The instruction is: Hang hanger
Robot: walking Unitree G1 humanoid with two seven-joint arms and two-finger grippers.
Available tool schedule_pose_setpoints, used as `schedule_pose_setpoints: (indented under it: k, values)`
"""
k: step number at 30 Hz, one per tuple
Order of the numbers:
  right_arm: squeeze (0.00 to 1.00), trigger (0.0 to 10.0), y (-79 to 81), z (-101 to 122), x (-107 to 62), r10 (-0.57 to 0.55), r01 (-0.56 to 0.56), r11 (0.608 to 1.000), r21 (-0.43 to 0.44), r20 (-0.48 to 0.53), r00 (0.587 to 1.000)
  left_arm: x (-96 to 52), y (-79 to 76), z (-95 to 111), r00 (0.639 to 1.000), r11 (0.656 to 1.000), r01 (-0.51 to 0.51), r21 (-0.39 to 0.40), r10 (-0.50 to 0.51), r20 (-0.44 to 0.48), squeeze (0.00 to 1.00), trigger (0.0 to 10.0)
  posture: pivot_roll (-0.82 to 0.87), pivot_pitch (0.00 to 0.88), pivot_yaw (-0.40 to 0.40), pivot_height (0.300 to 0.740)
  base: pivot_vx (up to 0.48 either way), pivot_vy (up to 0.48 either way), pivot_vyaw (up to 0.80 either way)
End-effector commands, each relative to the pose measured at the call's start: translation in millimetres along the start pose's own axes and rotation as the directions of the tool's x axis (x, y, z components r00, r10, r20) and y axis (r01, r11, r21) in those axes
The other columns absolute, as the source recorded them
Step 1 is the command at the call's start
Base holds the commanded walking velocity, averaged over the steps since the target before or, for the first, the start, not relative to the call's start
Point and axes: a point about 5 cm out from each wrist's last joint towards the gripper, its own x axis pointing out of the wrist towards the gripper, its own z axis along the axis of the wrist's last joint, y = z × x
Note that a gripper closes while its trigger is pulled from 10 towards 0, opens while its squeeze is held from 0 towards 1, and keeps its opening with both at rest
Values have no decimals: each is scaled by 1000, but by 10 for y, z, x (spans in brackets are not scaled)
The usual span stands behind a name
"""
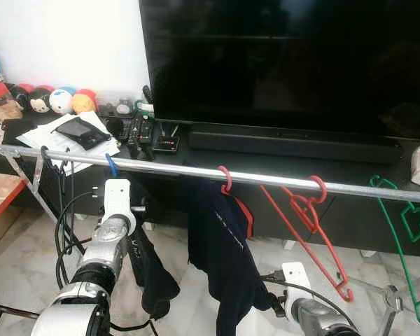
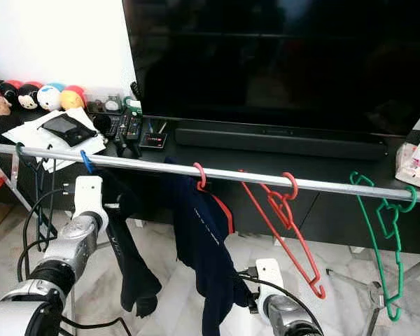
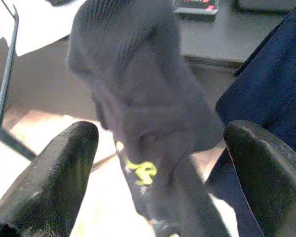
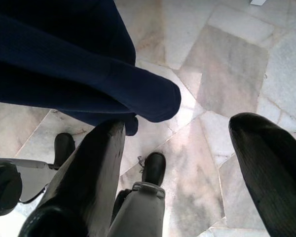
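With blue hanger (image 1: 110, 164) already hooked on rail (image 1: 161, 166) at ten o'clock, dark garment (image 3: 138, 98) dangling between wide-open left gripper (image 3: 158, 173), right gripper (image 4: 187, 163) low at five o'clock, also wide and empty: back straight off, sparing cloth.
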Motion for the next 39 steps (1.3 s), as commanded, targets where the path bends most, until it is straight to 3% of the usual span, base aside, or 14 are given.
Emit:
schedule_pose_setpoints:
  k: [1,5,12,13,15,16,17,27,39]
  values:
    - [0,10000,7,42,1,1,-1,1000,11,11,1000,24,50,26,999,999,-38,25,38,-26,0,10000,-70,0,-17,740,0,0,0]
    - [0,10000,10,48,1,5,-5,1000,12,12,1000,23,108,-58,994,997,-69,40,72,-78,0,10000,-70,0,-17,740,0,0,0]
    - [0,10000,10,53,1,9,-9,1000,12,13,1000,35,108,-24,996,998,-68,3,68,-61,0,10000,-69,0,-19,740,0,0,0]
    - [0,10000,10,53,1,9,-9,1000,11,13,1000,38,98,-8,997,998,-62,-1,62,-52,0,9294,-69,0,-19,740,0,0,0]
    - [0,10000,10,53,1,10,-10,1000,11,13,1000,44,77,20,998,999,-49,-15,48,-36,0,2588,-69,0,-19,740,0,0,0]
    - [0,10000,9,55,0,10,-10,1000,11,13,1000,46,70,30,998,999,-46,-17,45,-32,0,863,-70,0,-21,740,0,0,0]
    - [0,10000,8,58,0,9,-9,1000,12,14,1000,49,60,37,999,999,-37,-21,37,-32,0,0,-70,0,-21,740,0,0,0]
    - [0,10000,7,58,0,10,-10,1000,12,13,1000,51,12,24,999,1000,28,-10,-29,-42,0,0,-70,0,-21,740,0,0,0]
    - [0,10000,4,57,-1,10,-10,1000,13,14,1000,40,78,-58,997,1000,16,-9,-17,-81,0,0,-72,0,-23,740,0,0,0]
